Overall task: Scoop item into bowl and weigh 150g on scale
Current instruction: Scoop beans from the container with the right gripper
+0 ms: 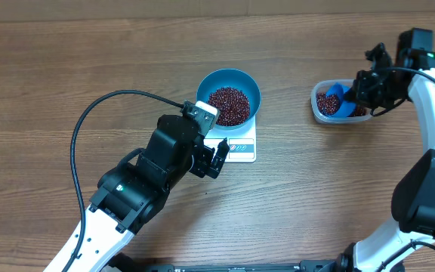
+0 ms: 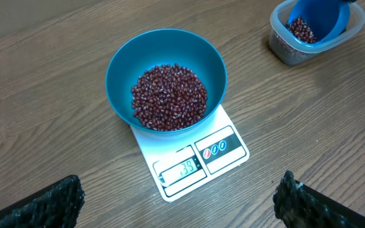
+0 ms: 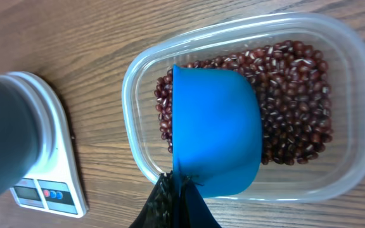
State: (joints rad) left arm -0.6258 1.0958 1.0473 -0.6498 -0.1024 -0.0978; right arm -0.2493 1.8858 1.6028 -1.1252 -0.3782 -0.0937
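1. Left end effector (image 2: pixel 179 190) hovers high over the tabletop (image 1: pixel 51 75), jaws spread wide and holding nothing; in its wrist view one dark finger (image 2: pixel 46 202) sits at each bottom corner.
2. Just ahead of those open jaws lies the scale (image 1: pixel 242 149), its display edge facing the end effector. The digits are too blurred to read for certain.
3. On the scale stands the bowl (image 2: pixel 170 47), upright, at the edge away from the display.
4. Inside it, a heap of beans (image 2: pixel 168 96) covers the bottom, well below the rim. Nothing from the left arm touches bowl or scale.
5. Over to the right, well apart from the scale, sits the clear container (image 3: pixel 353 95) with more beans (image 3: pixel 296 101).
6. Right end effector (image 3: pixel 177 201) is clamped tight on the blue scoop (image 3: pixel 217 126).
7. The scoop's cup is down inside the container, over the beans there.
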